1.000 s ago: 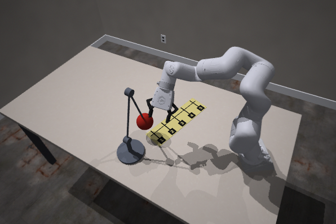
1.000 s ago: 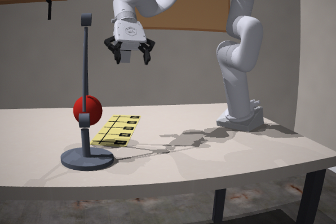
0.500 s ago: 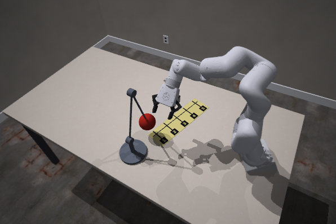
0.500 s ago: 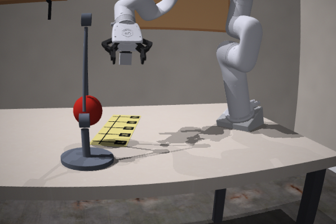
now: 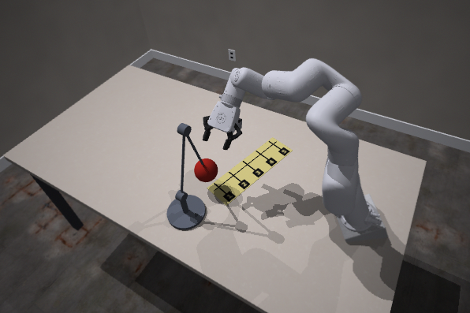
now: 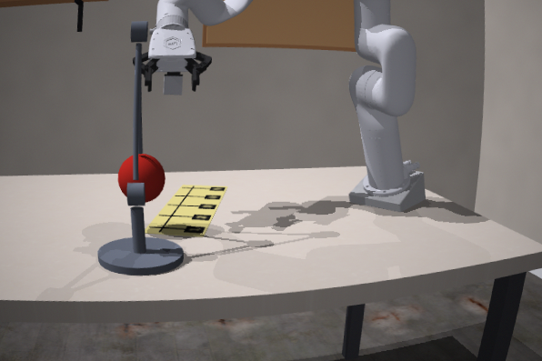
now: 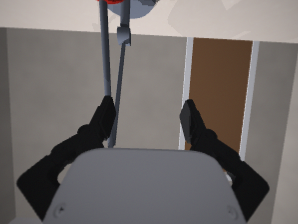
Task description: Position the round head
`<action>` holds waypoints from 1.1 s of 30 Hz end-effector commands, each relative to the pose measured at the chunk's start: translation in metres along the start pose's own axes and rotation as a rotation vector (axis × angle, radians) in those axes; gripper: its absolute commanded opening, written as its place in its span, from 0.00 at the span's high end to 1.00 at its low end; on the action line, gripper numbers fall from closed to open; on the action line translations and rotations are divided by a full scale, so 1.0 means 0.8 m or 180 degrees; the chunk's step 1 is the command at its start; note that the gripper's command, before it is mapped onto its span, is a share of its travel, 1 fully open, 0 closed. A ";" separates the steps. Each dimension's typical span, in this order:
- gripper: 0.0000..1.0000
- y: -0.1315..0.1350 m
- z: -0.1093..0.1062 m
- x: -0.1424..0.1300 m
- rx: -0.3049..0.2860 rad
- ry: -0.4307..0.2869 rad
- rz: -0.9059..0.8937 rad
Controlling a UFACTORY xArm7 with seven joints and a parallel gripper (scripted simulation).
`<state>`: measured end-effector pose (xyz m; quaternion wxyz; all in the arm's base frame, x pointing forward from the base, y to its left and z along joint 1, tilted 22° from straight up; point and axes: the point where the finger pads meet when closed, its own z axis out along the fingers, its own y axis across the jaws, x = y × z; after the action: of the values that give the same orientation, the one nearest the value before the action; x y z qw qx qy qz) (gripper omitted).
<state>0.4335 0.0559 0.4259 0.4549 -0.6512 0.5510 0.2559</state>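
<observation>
Near to far: lamp foot (image 5: 186, 214) on the bench (image 5: 87, 125), lower rod near upright to the elbow joint (image 5: 184, 130), upper rod folded back down to the red head (image 5: 206, 169). Head hangs off the bench, short of or about over mark 1 of the yellow strip (image 5: 252, 170); hard to tell which from these angles. Strip's long axis runs away from the foot toward the bench's far long edge. Gripper (image 5: 221, 138) fully open, empty, high beside the elbow, strip side. Head sits well below it, so the grab is mostly straight down.
</observation>
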 end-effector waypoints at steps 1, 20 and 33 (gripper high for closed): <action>0.00 -0.026 -0.018 0.002 0.0028 -0.0027 0.0025; 0.00 -0.067 -0.010 0.007 0.0081 -0.0050 0.0076; 0.00 -0.070 0.026 0.004 0.0076 -0.0054 0.0077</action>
<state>0.4887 0.0656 0.4313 0.4632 -0.6364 0.5589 0.2609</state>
